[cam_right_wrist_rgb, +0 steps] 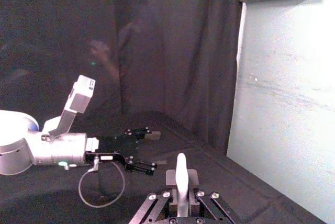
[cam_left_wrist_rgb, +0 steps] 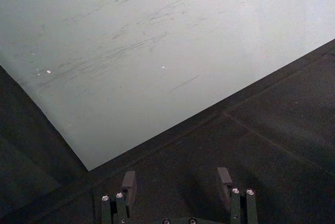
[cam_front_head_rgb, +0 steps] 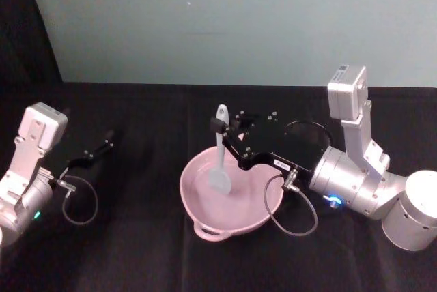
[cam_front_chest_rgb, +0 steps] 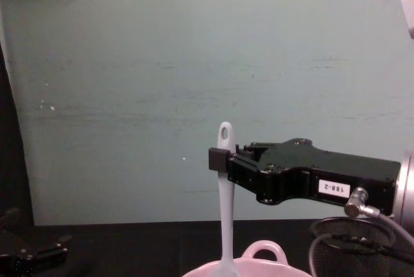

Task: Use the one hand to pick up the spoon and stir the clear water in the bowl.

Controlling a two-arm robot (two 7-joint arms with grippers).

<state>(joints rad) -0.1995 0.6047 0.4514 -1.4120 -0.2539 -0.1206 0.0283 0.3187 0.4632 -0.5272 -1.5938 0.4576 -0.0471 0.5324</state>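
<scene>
**Black-draped table: spoon pinched upright in the pink bowl**

Black cloth over the table (cam_front_head_rgb: 136, 258), pale wall (cam_front_head_rgb: 205, 19) behind. Near the middle of the cloth, the pink bowl (cam_front_head_rgb: 194, 196), loop handle on the rim nearest the robot. Reaching in from the right, above the bowl's far side: the right gripper (cam_front_head_rgb: 221, 127), fingers pressed together on the spoon (cam_front_head_rgb: 220, 166), just below the oval hole at the handle end. Spoon close to upright, flat head down inside the bowl. Cannot tell whether head meets bottom. Behind the right gripper, just beside the bowl: a black mesh cup (cam_front_head_rgb: 311, 138). Parked far to the left, well apart from the bowl: the left gripper (cam_front_head_rgb: 109, 138), fingers (cam_left_wrist_rgb: 128, 182) spread, nothing between them.
</scene>
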